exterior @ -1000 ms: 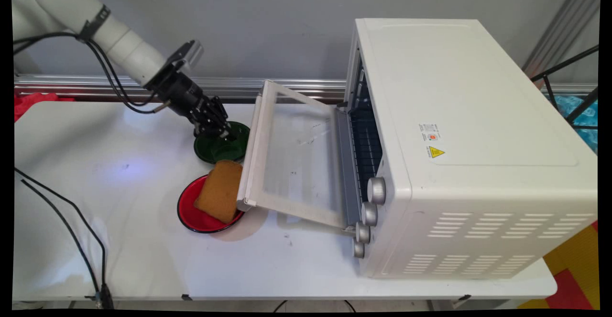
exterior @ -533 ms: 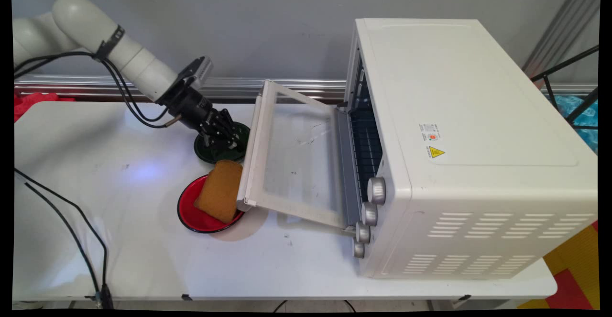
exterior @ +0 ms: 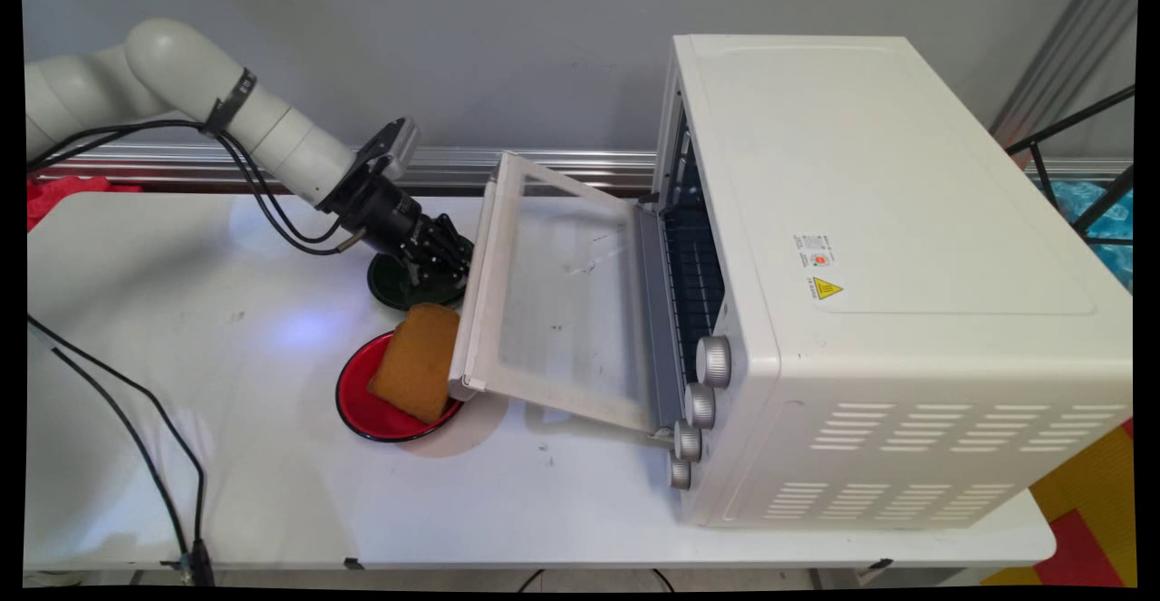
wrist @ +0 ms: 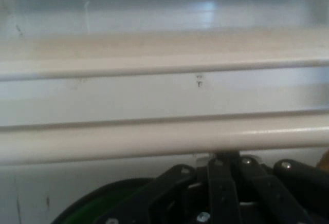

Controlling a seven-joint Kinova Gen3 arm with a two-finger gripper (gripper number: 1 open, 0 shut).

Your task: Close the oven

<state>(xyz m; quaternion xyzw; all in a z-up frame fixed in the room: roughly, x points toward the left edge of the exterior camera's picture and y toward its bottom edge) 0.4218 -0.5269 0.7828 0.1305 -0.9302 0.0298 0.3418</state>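
I've got the gripper (exterior: 453, 266) low over the green plate (exterior: 391, 282), its tip right up against the free edge of the oven door (exterior: 562, 302), which hangs open above the table. In the hand view that edge fills nearly everything: the door's pale rail (wrist: 164, 136) runs straight across, just ahead of the gripper (wrist: 221, 158), with a sliver of the green plate (wrist: 97, 203) down at the lower left. Whether the tip is touching the rail or just short of it, I can't say, and I can't tell if the jaws are released or clenched; the linkage hides that. Nothing seems to be held. Just nearer the camera, the toast (exterior: 419, 361) leans on the red plate (exterior: 361, 406), its upper end close under the door's corner. The oven (exterior: 888, 220) stands on the right, rack (exterior: 693, 266) showing inside, four knobs (exterior: 713, 361) down its front. The table (exterior: 181, 474) is white and a bit scuffed, black cables (exterior: 136, 420) trailing over its left side. Behind it are a metal rail (exterior: 562, 164) and a plain grey wall (exterior: 453, 39), with a red cloth (exterior: 63, 193) at far left.
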